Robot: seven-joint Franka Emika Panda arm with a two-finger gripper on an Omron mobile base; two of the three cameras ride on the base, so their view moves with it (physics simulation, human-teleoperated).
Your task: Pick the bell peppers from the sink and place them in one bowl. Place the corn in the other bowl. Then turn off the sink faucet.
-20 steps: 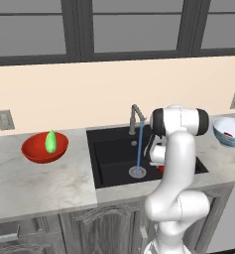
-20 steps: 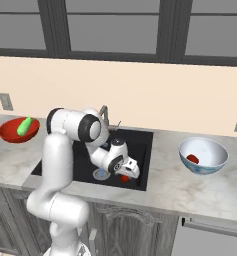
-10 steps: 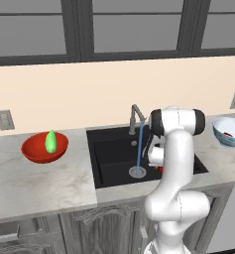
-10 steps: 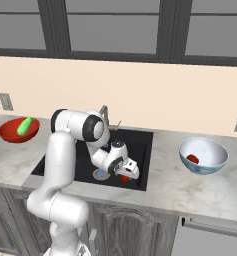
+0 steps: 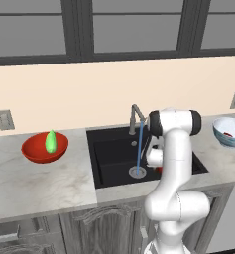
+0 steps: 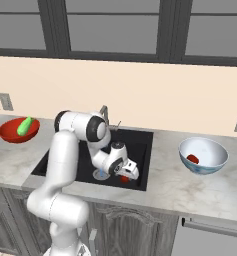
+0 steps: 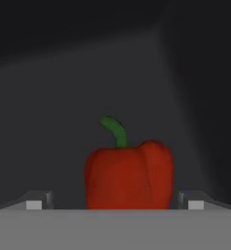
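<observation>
A red bell pepper point(image 7: 129, 176) with a green stem stands on the floor of the black sink point(image 6: 137, 142), close in front of the hand. My gripper point(image 7: 114, 202) is open and low in the sink, one fingertip point(image 7: 39, 202) on each side of the pepper. From the right base view, the gripper point(image 6: 125, 174) sits over that pepper point(image 6: 124, 179) by the drain. A second pepper point(image 6: 192, 159) lies in the white-and-blue bowl point(image 6: 210, 150). The green corn point(image 5: 50, 142) rests in the red bowl point(image 5: 37, 151). Water point(image 5: 139, 149) runs from the grey faucet point(image 5: 135, 115).
The sink walls close in on the hand at the right and front. The white-and-blue bowl point(image 5: 223, 134) stands on the counter right of the sink, and the red bowl point(image 6: 10, 134) on the counter left of it. Dark windows run above the backsplash.
The hand has sunk slightly lower in the sink beside the pepper. The bowls, the corn and the running water are as before.
</observation>
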